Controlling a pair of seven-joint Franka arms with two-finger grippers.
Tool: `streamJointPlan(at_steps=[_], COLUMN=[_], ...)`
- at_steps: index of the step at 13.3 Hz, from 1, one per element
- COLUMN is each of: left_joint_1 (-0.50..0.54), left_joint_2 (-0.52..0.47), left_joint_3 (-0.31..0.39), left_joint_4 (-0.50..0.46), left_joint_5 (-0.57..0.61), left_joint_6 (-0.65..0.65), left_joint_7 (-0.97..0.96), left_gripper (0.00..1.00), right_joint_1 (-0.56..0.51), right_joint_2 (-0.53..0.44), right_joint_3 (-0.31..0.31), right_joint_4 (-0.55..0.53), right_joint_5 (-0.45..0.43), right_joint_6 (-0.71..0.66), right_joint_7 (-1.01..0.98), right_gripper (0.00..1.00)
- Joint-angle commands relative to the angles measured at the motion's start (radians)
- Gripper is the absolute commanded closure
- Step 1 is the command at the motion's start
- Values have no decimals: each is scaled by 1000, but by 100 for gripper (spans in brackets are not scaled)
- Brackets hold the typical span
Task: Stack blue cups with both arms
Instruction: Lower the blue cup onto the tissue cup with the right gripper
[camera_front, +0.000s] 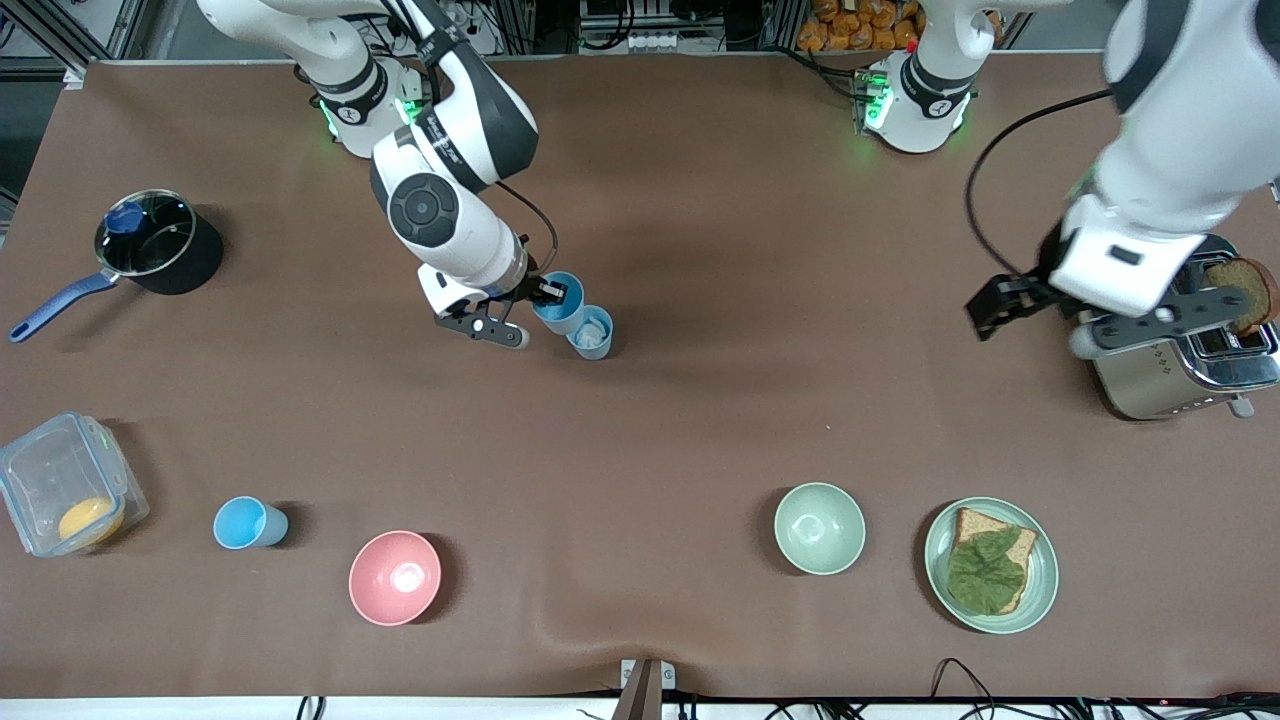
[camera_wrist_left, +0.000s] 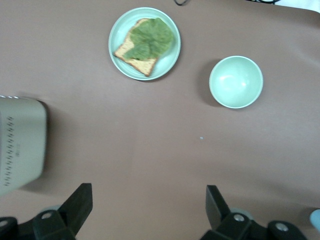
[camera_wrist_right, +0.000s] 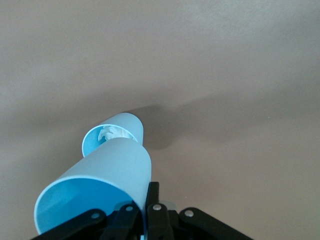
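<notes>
**Right arm carries one blue cup to the grey-blue one**

The brown surface (camera_front: 700, 400) bears the whole scene, and the toaster (camera_front: 1180, 370) at the left arm's end serves as the landmark. The left hand (camera_front: 1040, 310) hangs just beside the toaster, over bare surface, fingers spread wide with nothing between them; this arm waits. Well away from the toaster, toward the right arm's end, the right hand (camera_front: 515, 305) is clamped on the rim of a bright blue cup (camera_front: 558, 302), tilted and, it seems, lifted well off the surface, right beside the grey-blue cup (camera_front: 590, 332), which stands upright. A third blue cup (camera_front: 249, 523) stands much farther from the toaster, nearer the front camera, close to the pink bowl (camera_front: 394, 577).

The step in hand looks like the nesting itself. The next move calls for bringing the held cup upright, centring its base over the standing cup's mouth, and lowering it straight.

The right wrist view shows what the front view only hints at: something whitish and crumpled (camera_wrist_right: 111, 134) sits inside the standing cup and may stop a full seat. The left wrist view alone confirms the spread left fingers (camera_wrist_left: 75, 206), over the surface near the green bowl (camera_wrist_left: 236, 81) and the plate (camera_wrist_left: 144, 43).
</notes>
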Motion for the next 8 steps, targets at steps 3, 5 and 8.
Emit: streamJointPlan(at_steps=[3,5,8], left_joint_1=[50,60,64], left_joint_2=[-64,-73,-87], left_joint_3=[-15,-15,-16], left_joint_4=[-31,-31,-31], left_joint_5=[15,14,12], left_joint_6=[-39,-39,-40], left_joint_7=[106,132,141], left_gripper=[0,0,0], right_joint_1=[66,69,67], right_joint_2=[77,80,83], right_joint_3=[-13,-12,-13], right_joint_4=[13,12,13], right_joint_5=[26,26,26], right_joint_6=[108,106,95], right_joint_7=[95,109,104], right_gripper=[100,100,78])
